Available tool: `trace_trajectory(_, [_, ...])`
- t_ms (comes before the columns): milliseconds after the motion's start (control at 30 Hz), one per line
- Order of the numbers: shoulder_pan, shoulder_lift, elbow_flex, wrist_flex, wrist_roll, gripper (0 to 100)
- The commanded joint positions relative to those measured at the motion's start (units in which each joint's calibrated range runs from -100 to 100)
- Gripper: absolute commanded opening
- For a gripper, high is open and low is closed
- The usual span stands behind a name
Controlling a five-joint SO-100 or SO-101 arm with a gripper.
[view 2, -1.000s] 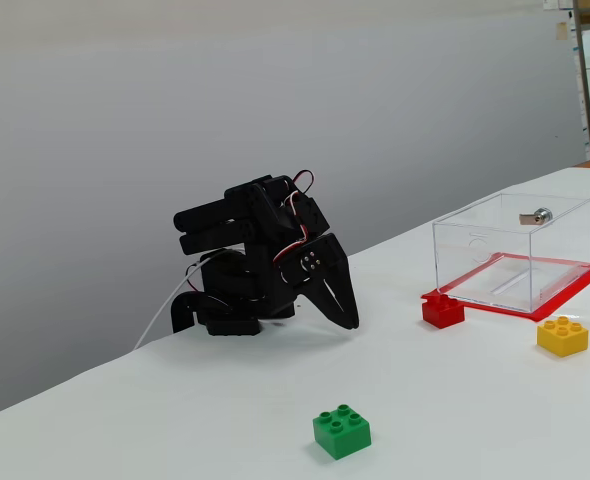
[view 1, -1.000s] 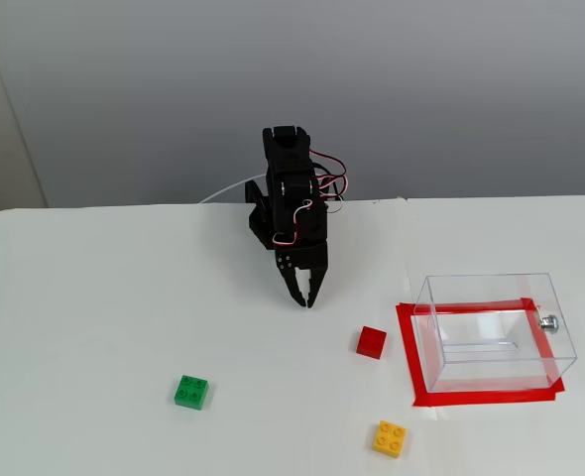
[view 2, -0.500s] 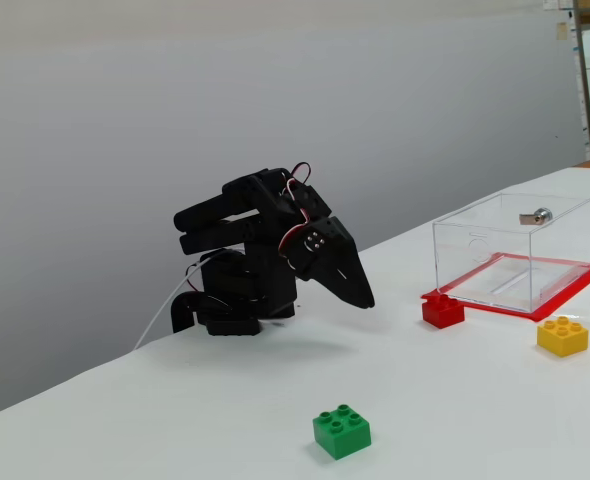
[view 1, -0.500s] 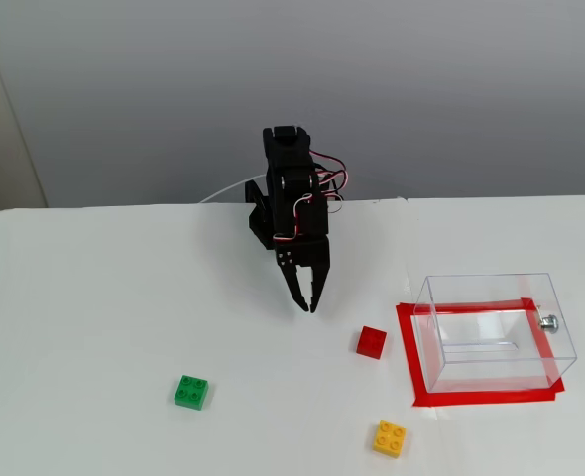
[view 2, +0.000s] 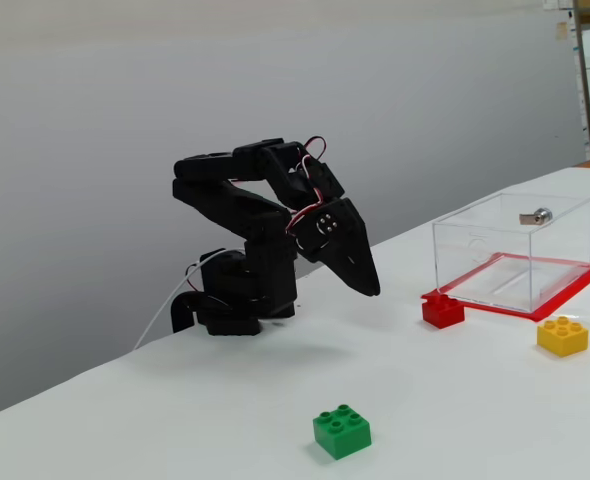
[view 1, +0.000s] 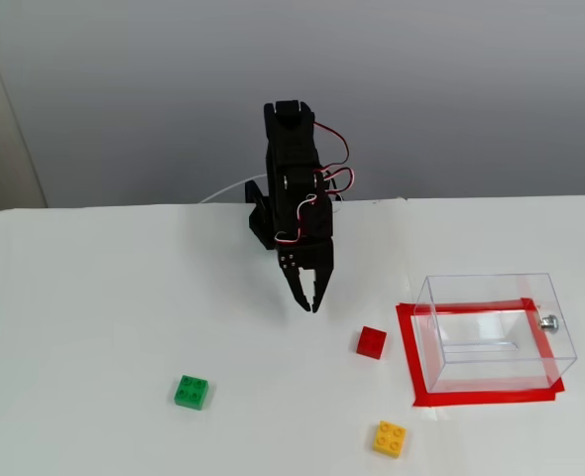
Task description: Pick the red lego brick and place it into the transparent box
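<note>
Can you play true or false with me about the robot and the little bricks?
1. The red lego brick is inside the transparent box. False: it sits on the table just outside it.
2. The gripper is holding nothing. True.
3. The green brick is right beside the box. False: it lies far off on the other side; the yellow brick is nearer.
4. The box stands on a red tape outline. True.
5. The fingers touch the red brick. False: they hang in the air, apart from it.
</note>
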State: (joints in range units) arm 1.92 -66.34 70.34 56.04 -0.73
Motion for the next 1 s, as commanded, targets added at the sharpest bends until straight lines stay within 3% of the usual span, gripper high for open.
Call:
trace_trajectory(0, [-2.8,7.3,-5.9,-0.3,3.0,1])
trace_trajectory(400, [-8.6,20.6,-17.4,0.0,13.5,1])
trace_trajectory(967, [-14.2,38.1,-29.8,-0.6,23.5,2])
